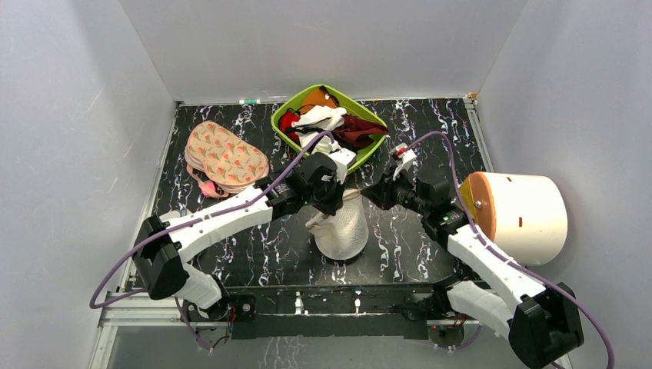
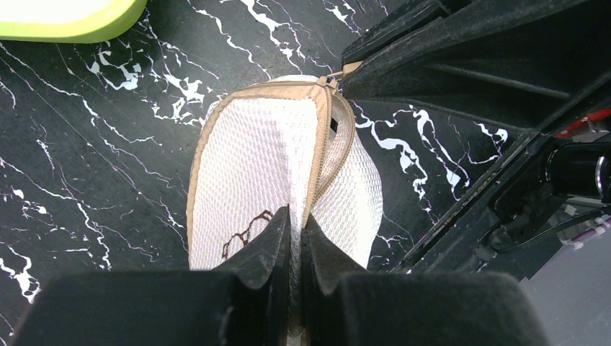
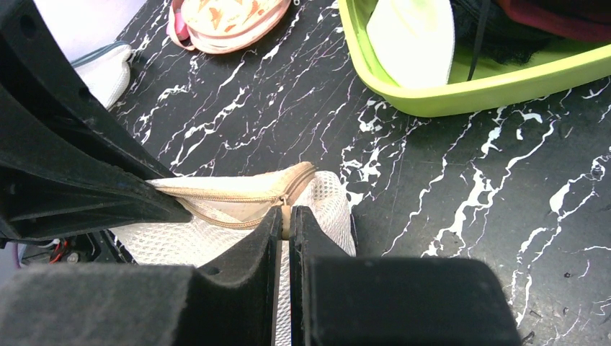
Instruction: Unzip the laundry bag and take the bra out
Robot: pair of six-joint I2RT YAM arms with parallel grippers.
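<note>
Cream mesh laundry bag [image 1: 342, 227] up on edge, my left gripper [image 2: 295, 229] pinching its rim, right gripper [image 3: 286, 222] clamped on the zip pull [image 3: 286, 213]. Green bin [image 1: 286, 127] close behind, open tabletop [image 1: 261, 254] in front.

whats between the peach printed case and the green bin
Nothing: bare black marble tabletop between the peach case and green bin, seen in the right wrist view.

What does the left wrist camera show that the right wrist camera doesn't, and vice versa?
Only left wrist: the black mark on the laundry bag, by the left end effector pinching it. Only right wrist: the peach case and clothes inside the green bin. Both: the bag, its tan zipper, the right end effector shut on the zipper pull, the bin's rim, the marbled table.
</note>
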